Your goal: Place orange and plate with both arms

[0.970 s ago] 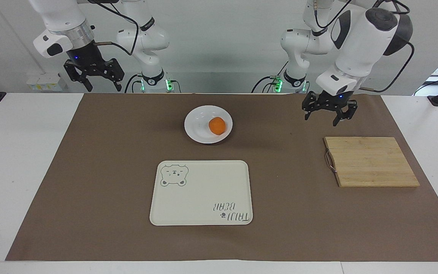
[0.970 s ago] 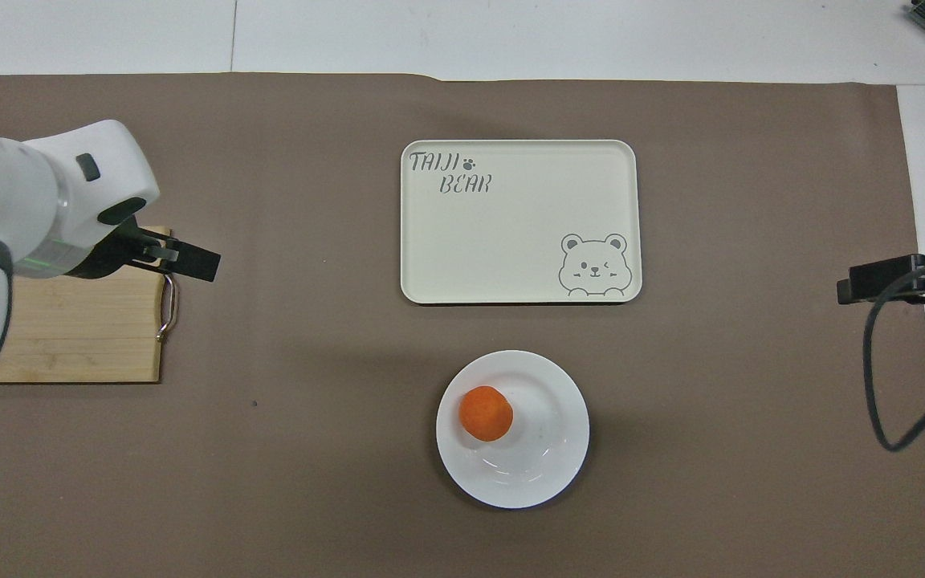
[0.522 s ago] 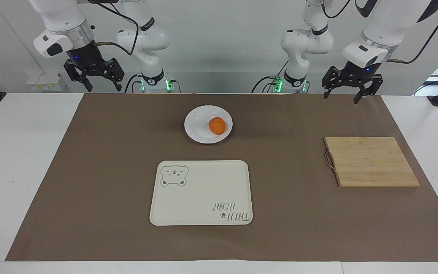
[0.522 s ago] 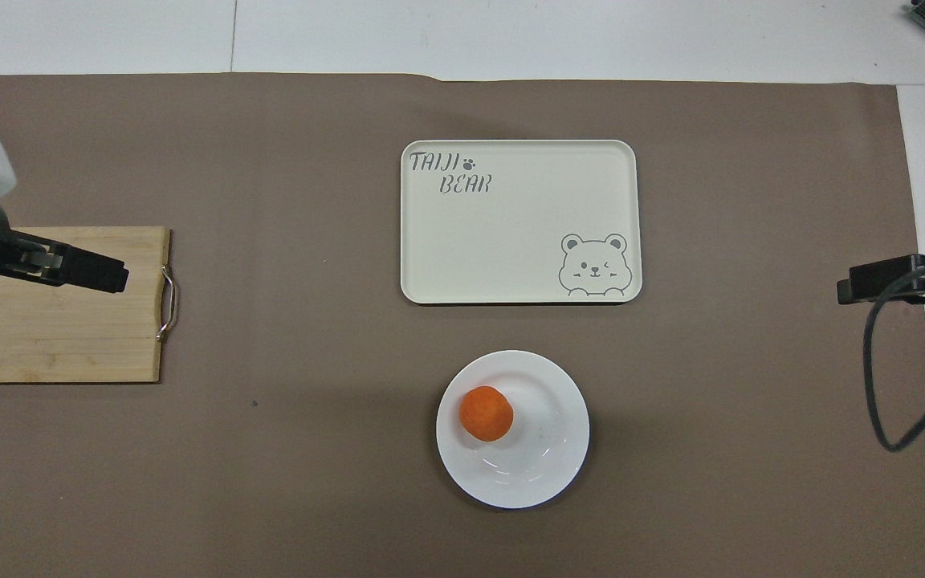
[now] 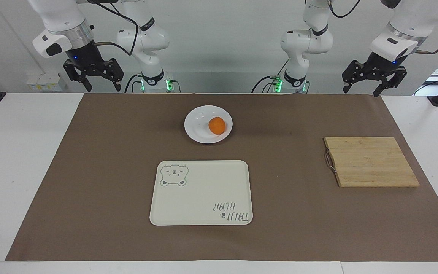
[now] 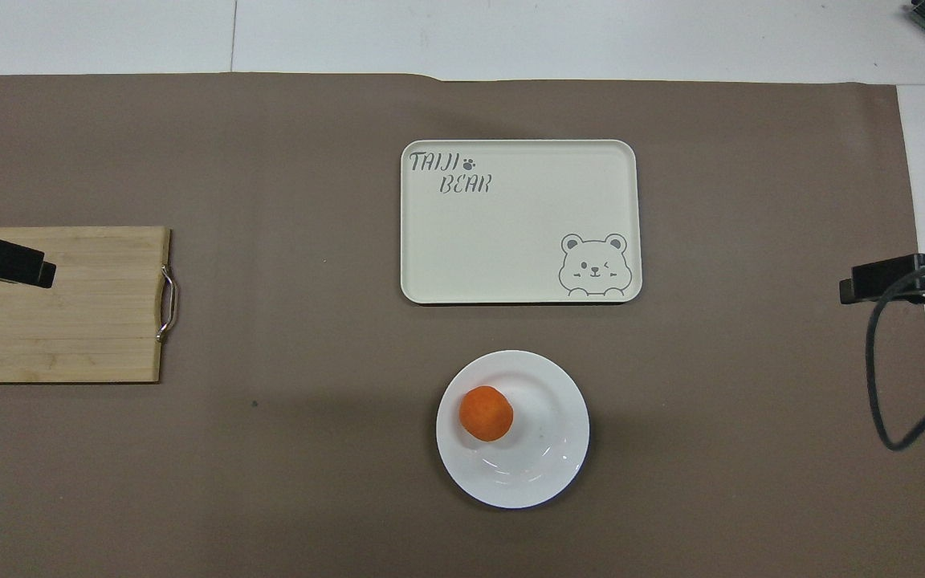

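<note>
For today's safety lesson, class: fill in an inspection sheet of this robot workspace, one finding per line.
Surface: white table under a brown mat.
Job's things: orange resting in the plate.
Clutter: bear tray; wooden board.
Grippers: left gripper raised, open, empty; right gripper raised, open, empty.
Cables: black cable hanging by the right gripper.
Surroundings: plain wall.
</note>
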Motion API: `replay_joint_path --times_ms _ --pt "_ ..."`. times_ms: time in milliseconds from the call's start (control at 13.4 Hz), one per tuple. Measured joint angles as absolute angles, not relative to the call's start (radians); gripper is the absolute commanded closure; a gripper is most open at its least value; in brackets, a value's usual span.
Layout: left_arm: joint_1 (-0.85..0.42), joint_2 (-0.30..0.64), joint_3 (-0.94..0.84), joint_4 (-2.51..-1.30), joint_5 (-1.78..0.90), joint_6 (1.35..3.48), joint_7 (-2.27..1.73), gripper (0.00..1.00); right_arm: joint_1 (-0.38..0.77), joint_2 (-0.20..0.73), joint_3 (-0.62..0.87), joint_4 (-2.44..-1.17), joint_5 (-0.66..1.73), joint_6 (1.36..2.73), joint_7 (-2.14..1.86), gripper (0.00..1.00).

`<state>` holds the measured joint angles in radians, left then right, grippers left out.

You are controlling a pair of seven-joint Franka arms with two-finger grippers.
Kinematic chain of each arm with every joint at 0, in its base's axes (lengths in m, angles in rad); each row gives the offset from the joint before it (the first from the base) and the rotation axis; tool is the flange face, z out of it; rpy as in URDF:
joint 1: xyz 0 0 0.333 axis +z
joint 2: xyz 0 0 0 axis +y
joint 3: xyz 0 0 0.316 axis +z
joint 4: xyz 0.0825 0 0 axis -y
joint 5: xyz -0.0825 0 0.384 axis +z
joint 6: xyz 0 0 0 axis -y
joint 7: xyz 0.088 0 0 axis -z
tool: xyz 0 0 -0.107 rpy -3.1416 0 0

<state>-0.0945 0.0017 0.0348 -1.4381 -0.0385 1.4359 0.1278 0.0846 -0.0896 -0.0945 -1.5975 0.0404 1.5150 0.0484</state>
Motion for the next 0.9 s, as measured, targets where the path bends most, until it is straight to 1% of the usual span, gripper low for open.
replay_joint_path --times_ms 522,671,895 --pt "-0.085 0.014 0.028 -1.441 -0.038 1.436 0.128 0.0 0.059 -0.099 -0.098 -1.616 0.043 1.515 0.048 0.0" --pt "-0.085 0.014 0.028 -1.444 -0.038 1.436 0.127 0.0 0.063 -0.098 -0.094 -1.664 0.061 1.561 0.048 0.0" --pt "-0.085 0.009 0.027 -1.458 -0.02 1.437 0.115 0.0 0.068 -0.095 -0.088 -1.778 0.157 1.66 0.048 0.0"
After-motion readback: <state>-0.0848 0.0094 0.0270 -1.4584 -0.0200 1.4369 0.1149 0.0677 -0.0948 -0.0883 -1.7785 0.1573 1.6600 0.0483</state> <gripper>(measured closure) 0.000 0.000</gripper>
